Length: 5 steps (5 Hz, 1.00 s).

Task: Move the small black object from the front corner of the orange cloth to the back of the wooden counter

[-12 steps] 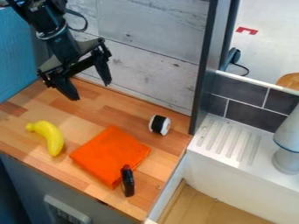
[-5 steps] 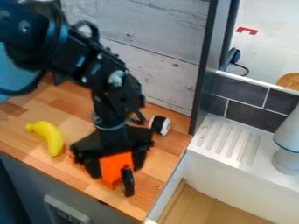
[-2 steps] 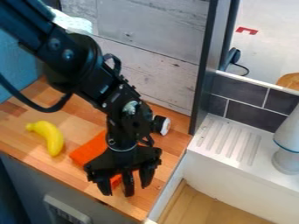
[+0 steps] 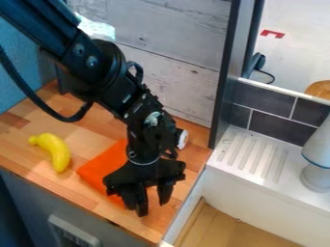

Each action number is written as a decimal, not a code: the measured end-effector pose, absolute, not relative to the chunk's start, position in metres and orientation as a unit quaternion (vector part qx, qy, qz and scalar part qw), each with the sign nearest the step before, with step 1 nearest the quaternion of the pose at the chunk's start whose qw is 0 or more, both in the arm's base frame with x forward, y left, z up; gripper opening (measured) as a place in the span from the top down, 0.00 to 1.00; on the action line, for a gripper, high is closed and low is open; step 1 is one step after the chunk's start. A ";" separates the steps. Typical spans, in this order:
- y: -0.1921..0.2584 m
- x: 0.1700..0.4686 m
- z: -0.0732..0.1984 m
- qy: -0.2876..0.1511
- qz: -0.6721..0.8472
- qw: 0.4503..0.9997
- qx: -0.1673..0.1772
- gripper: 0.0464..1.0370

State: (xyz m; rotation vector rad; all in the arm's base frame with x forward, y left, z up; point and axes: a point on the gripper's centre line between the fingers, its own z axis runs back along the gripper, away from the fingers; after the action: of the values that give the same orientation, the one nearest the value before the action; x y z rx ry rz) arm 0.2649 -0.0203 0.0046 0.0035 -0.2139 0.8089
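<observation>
The gripper point(image 4: 149, 204) is low over the front of the wooden counter, its fingers spread apart. A small black upright object point(image 4: 142, 208) shows between them, close to the left finger; its upper part is hidden. Behind and left of the gripper lies a folded orange cloth point(image 4: 103, 166), partly covered by the gripper and arm. The yellow banana point(image 4: 55, 150) lies further left on the counter. Just right of the arm, a black-and-white roll-shaped object point(image 4: 183, 139) is mostly hidden behind it.
The wooden counter point(image 4: 26, 159) ends at a front edge below the banana. A dark upright post point(image 4: 223, 96) stands at its back right corner. To the right are a white ridged drainboard point(image 4: 254, 157), a sink basin and a pale lamp-like object point(image 4: 317, 164).
The arm came down from the upper left over the cloth to the black object. Most recently the gripper shifted slightly right, its left finger now beside that object. The banana and cloth kept their places.
</observation>
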 end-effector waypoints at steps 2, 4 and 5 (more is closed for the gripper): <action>-0.011 0.275 0.007 -0.114 0.400 0.909 -0.002 0.71; 0.004 0.295 0.046 -0.126 0.420 0.898 -0.038 0.72; 0.024 0.322 0.082 -0.132 0.449 0.881 -0.074 0.72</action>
State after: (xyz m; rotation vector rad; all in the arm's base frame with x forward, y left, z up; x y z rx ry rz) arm 0.3217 0.0244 0.0825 -0.1538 -0.2755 0.9359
